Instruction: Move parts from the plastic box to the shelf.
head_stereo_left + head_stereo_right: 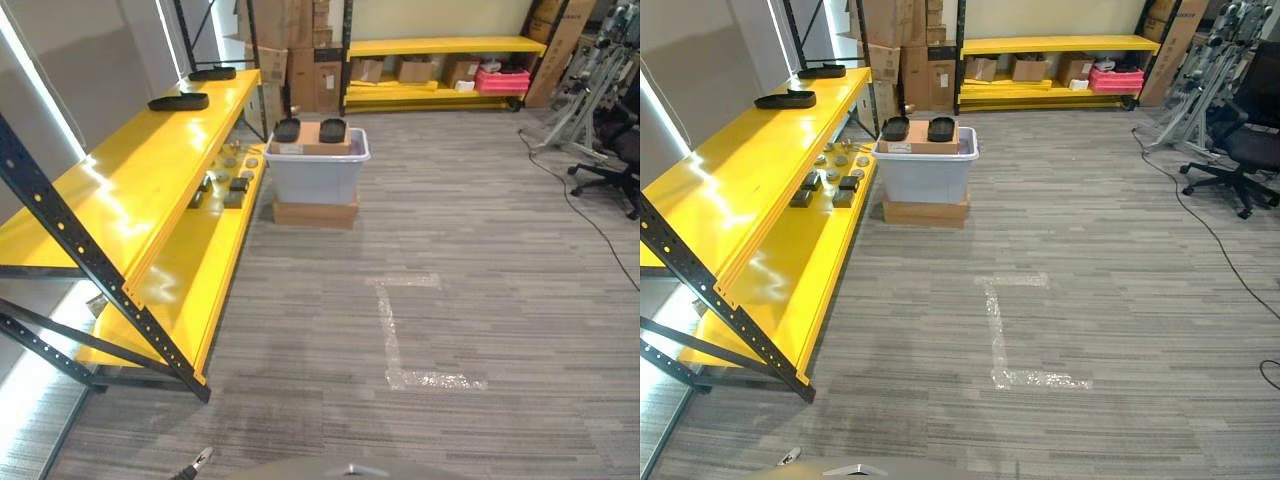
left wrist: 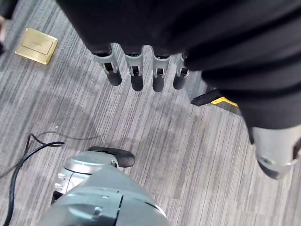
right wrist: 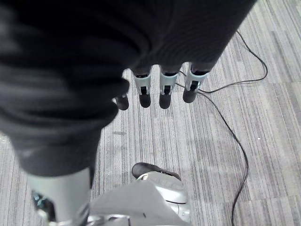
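1. Left eye view first, from left to right: the yellow shelf (image 1: 150,170) runs along the robot's left, with two black trays (image 1: 179,101) on top and small parts (image 1: 225,180) on its lower level.
2. At the shelf's far end stands the plastic box (image 1: 317,170) on a cardboard base (image 1: 315,213), with a cardboard piece and two dark oval parts (image 1: 310,129) on top.
3. That box lies straight ahead and well apart from both hands, a little nearer the left side, so I'd judge walking up comes before any reach.
4. Left hand (image 2: 136,75) hangs down at the side, fingers straight and relaxed, empty.
5. Right hand (image 3: 162,92) hangs the same way over bare floor, fingers loose, holding nothing
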Motion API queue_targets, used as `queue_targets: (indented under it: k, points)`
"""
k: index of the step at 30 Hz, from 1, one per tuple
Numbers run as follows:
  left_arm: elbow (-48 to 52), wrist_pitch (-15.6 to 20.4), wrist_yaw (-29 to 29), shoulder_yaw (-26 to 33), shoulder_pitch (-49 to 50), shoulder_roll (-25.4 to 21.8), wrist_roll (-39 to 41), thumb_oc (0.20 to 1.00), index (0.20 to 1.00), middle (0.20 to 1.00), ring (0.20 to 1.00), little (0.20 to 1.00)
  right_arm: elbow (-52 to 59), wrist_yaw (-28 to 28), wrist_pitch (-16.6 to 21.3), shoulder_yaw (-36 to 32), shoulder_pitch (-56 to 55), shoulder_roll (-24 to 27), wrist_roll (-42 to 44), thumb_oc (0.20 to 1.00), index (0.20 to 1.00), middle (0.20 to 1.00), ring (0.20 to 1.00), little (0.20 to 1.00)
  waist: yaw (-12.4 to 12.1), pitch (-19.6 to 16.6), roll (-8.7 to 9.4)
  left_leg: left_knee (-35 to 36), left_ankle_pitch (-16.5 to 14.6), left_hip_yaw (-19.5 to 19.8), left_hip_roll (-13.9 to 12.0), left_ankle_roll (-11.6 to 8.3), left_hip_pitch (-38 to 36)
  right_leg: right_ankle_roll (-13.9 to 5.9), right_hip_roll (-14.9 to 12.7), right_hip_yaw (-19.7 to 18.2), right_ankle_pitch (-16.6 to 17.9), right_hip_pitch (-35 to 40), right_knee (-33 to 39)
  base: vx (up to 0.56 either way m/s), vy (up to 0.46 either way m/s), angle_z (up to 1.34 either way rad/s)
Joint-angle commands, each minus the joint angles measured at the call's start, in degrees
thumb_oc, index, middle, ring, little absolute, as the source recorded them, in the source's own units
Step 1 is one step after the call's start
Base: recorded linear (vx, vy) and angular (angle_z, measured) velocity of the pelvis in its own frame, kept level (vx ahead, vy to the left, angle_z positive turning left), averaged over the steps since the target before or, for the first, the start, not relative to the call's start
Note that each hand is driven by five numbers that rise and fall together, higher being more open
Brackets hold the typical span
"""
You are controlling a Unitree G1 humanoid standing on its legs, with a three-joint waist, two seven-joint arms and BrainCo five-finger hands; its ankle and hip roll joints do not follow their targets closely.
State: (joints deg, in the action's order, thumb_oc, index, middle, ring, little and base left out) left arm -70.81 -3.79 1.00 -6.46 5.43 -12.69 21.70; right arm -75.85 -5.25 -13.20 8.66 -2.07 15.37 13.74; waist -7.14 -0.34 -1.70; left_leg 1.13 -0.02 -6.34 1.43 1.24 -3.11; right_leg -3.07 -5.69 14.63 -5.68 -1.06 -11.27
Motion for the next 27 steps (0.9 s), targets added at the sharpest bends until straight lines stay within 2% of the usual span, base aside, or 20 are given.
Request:
queue_targets:
  k: [1,5,8,9,10,13,16,17,19,20,22,23,25,26,27]
  points:
    - [-1.3,1.8,-1.6,1.7,-2.6,0.2,0.2,1.0,1.0,1.0,1.0,1.0,-3.1,-0.5,2.2,-0.2,1.5,-0.6,5.3,1.0,1.0,1.0,1.0,1.0,-1.1,0.7,2.67,2.1,-1.3,-1.8,0.2,-1.63,-1.8,-6.84,-4.4,-0.7,10.8,6.0,15.8,0.08,0.078,0.0]
    - [-0.1,3.7,-1.4,2.4,-3.0,-0.5,3.2,1.0,1.0,1.0,1.0,1.0,0.2,-1.9,5.5,-2.2,2.1,0.8,10.3,1.0,1.0,1.0,1.0,1.0,-1.0,1.0,2.84,1.4,-1.9,-1.2,1.0,-0.95,-1.8,-6.98,-4.9,-1.5,10.4,5.7,14.5,0.08,0.108,-0.01]
    - [0.9,3.1,-1.1,2.7,-3.1,-0.9,3.8,1.0,1.0,1.0,1.0,1.0,1.3,-1.7,5.3,-3.3,1.6,1.6,9.0,1.0,1.0,1.0,1.0,1.0,-0.7,1.3,2.84,0.3,-2.6,-0.9,1.8,0.13,-1.3,-6.82,-5.2,-2.5,9.0,4.9,11.5,0.08,0.141,-0.07]
    - [0.6,2.7,-1.7,2.4,-3.1,-0.7,3.3,1.0,1.0,1.0,1.0,1.0,0.5,-1.5,6.4,-3.7,1.4,1.8,8.5,1.0,1.0,1.0,1.0,1.0,-0.5,1.6,2.76,-0.3,-3.1,-0.5,2.3,0.94,-0.9,-6.65,-5.3,-2.9,8.0,3.8,7.7,0.07,0.149,-0.08]
    - [0.4,2.8,-1.9,2.4,-3.1,-0.7,3.1,1.0,1.0,1.0,1.0,1.0,0.3,-1.3,6.6,-3.8,1.4,1.8,8.4,1.0,1.0,1.0,1.0,1.0,-0.5,1.7,2.75,-0.5,-3.3,-0.4,2.4,1.22,-0.9,-6.62,-5.3,-3.0,7.8,3.3,6.4,0.07,0.153,-0.07]
    - [-0.2,3.4,-2.1,2.3,-2.7,-0.9,2.3,1.0,1.0,1.0,1.0,1.0,0.2,-1.4,7.0,-3.8,1.5,1.9,8.7,1.0,1.0,1.0,1.0,1.0,0.1,2.7,2.48,-1.5,-4.1,0.4,3.5,3.14,-0.6,-6.84,-5.7,-3.0,7.7,-1.2,-3.4,0.06,0.15,0.02]
    - [-0.4,3.7,-2.5,1.2,-2.7,-1.2,3.1,1.0,1.0,1.0,1.0,1.0,1.5,-0.5,7.0,-3.6,1.7,2.0,9.6,1.0,1.0,1.0,1.0,1.0,0.7,5.4,1.26,-4.0,-5.3,0.8,4.3,5.51,0.0,-7.8,-6.3,-3.8,12.3,-10.5,-19.8,0.04,0.18,-0.05]
    - [-0.4,3.9,-2.7,1.0,-2.7,-1.1,3.5,1.0,1.0,1.0,1.0,1.0,2.1,0.3,7.0,-3.3,2.0,2.0,10.2,1.0,1.0,1.0,1.0,1.0,0.8,6.8,1.2,-5.8,-6.1,0.7,5.0,6.22,0.3,-7.93,-7.0,-3.7,14.3,-14.0,-23.0,0.1,0.109,-0.12]
    - [-0.6,4.1,-2.7,1.0,-2.7,-1.0,3.7,1.0,1.0,1.0,1.0,1.0,2.6,0.7,6.9,-3.1,2.1,1.7,10.0,1.0,1.0,1.0,1.0,1.0,0.8,7.4,1.77,-7.0,-7.0,0.9,5.7,6.27,0.4,-8.38,-7.5,-3.4,15.7,-14.5,-20.7,0.15,-0.018,-0.11]
    - [-0.6,4.2,-2.8,1.2,-2.8,-1.0,3.6,1.0,1.0,1.0,1.0,1.0,3.1,0.7,6.9,-2.9,2.2,1.4,9.9,1.0,1.0,1.0,1.0,1.0,0.8,7.9,2.58,-8.0,-7.9,1.3,6.5,6.03,0.4,-8.97,-8.0,-3.1,17.0,-14.0,-16.5,0.25,-0.136,-0.06]
    - [-1.0,4.3,-2.9,1.7,-3.4,-1.1,3.0,1.0,1.0,1.0,1.0,1.0,4.0,1.2,7.3,-2.3,2.3,0.8,10.1,1.0,1.0,1.0,1.0,1.0,0.8,8.5,5.12,-9.8,-10.5,2.8,8.1,4.79,-0.2,-10.45,-9.6,-2.6,19.5,-11.8,-1.7,0.42,-0.262,-0.03]
    - [-1.2,4.3,-3.0,1.9,-3.6,-1.2,2.7,1.0,1.0,1.0,1.0,1.0,4.3,1.3,7.3,-2.2,2.2,0.6,9.9,1.0,1.0,1.0,1.0,1.0,0.9,8.6,5.83,-10.4,-11.6,3.5,8.4,4.48,-0.6,-10.76,-10.2,-2.7,20.1,-11.4,3.6,0.42,-0.274,-0.05]
    - [-1.6,4.3,-2.8,1.9,-3.8,-1.8,2.7,1.0,1.0,1.0,1.0,1.0,4.8,1.6,7.1,-2.1,2.0,0.4,10.4,1.0,1.0,1.0,1.0,1.0,1.0,8.7,6.42,-11.5,-13.2,4.5,8.2,4.28,-1.3,-11.0,-11.0,-2.8,21.1,-11.3,10.1,0.46,-0.26,0.03]
    - [-2.1,4.4,-2.3,2.2,-3.8,-2.5,2.5,1.0,1.0,1.0,1.0,1.0,5.2,2.2,6.7,-2.0,1.6,-0.1,9.8,1.0,1.0,1.0,1.0,1.0,1.1,8.9,6.75,-13.1,-15.2,5.0,7.4,4.24,-2.3,-11.43,-11.8,-2.5,22.6,-11.2,14.3,0.49,-0.245,0.19]
    - [-2.1,4.4,-2.3,2.2,-3.8,-2.5,2.4,1.0,1.0,1.0,1.0,1.0,5.2,2.3,6.7,-2.0,1.6,-0.1,9.7,1.0,1.0,1.0,1.0,1.0,1.1,8.9,6.75,-13.3,-15.4,5.0,7.3,4.22,-2.4,-11.48,-11.8,-2.4,22.7,-11.1,14.6,0.62,-0.289,0.25]
